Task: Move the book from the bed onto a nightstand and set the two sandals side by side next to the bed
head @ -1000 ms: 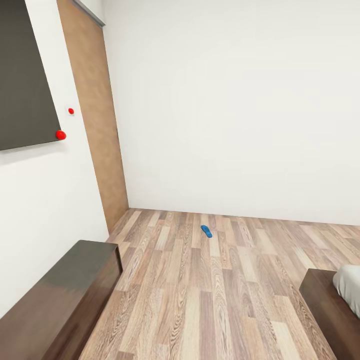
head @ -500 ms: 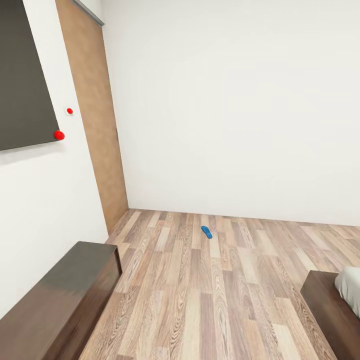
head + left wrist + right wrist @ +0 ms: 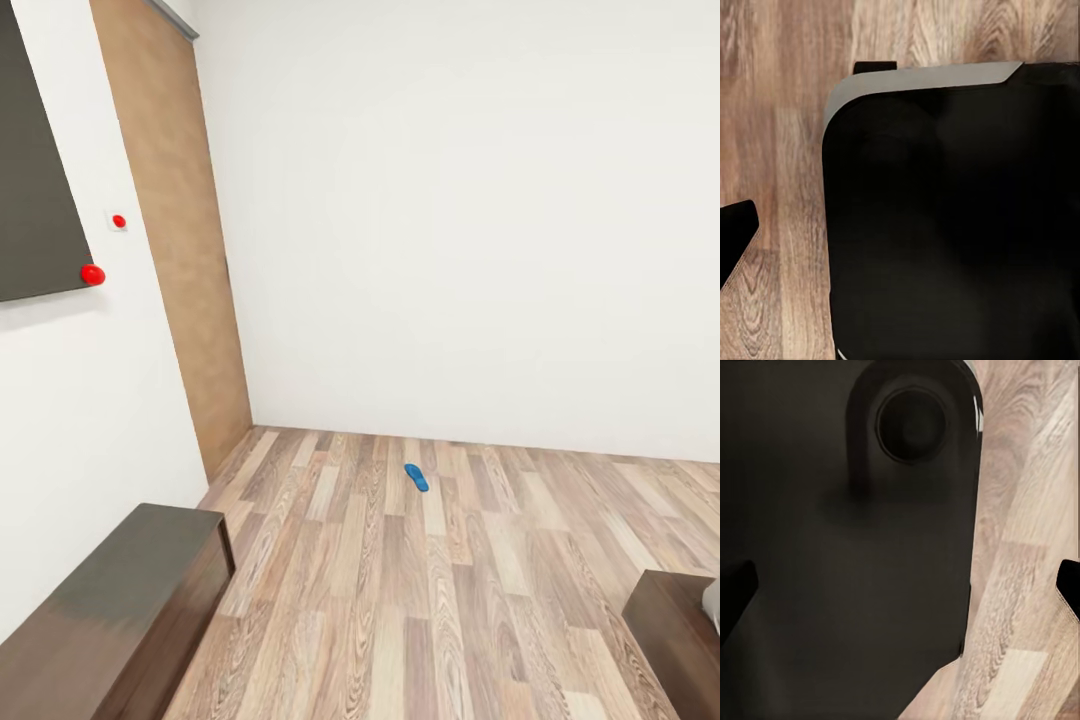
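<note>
You are looking into a corner of the bedroom, with plain white walls and a wood-plank floor (image 3: 440,600) running up to them.

One blue sandal (image 3: 416,477) is lying flat on the floor, out in the open, near the far wall and well apart from everything else. It is sitting slightly slanted to the planks. Its strap detail is too small to make out.

From the sandal toward your left arm's side, a tan door (image 3: 175,250) is standing in the corner. Nearer than the door, a dark panel (image 3: 30,180) is hanging on the side wall, with two red dots (image 3: 93,274) at its edge. Below that, a long low dark-brown cabinet (image 3: 110,610) is sitting against the same wall.

From the sandal toward your right arm's side and much nearer to you, a corner of the bed frame (image 3: 680,630) is showing, dark brown, with a sliver of pale mattress at the picture's edge.

Left tool (image 3: 736,238): one dark fingertip is showing over the floor beside the robot's black body; open or closed, cannot tell.

Right tool (image 3: 904,585): two dark fingertips are showing far apart, nothing between them but the black body and floor; reading it as open.
</note>
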You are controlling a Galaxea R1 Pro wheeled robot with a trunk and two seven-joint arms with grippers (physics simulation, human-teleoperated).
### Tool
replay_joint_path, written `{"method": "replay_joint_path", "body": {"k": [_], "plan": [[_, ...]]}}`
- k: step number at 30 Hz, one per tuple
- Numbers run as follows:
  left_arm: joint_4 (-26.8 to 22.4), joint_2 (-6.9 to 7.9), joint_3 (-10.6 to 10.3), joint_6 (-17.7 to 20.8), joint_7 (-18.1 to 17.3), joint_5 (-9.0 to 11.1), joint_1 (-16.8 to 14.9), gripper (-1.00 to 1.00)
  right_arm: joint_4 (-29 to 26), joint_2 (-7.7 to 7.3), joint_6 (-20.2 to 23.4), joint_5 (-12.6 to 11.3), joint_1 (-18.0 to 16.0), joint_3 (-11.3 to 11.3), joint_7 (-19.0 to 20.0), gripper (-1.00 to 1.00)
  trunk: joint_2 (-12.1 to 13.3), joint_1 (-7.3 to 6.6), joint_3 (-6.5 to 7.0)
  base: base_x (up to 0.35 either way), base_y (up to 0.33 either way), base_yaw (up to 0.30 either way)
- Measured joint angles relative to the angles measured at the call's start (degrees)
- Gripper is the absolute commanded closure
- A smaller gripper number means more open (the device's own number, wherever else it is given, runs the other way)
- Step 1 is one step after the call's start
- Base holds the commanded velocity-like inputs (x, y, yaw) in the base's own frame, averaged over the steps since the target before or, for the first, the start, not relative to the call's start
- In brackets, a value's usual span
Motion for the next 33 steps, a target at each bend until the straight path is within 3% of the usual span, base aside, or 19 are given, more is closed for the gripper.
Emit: {"method": "replay_joint_path", "body": {"k": [33], "plan": [[0.0,0.00,0.0,-0.1,0.0,0.0,0.0,-1.00,0.0,0.06,0.0,0.0,-0.1,0.0,0.0,-1.00,0.0,0.01,0.00,0.311,0.000,0.000]]}}
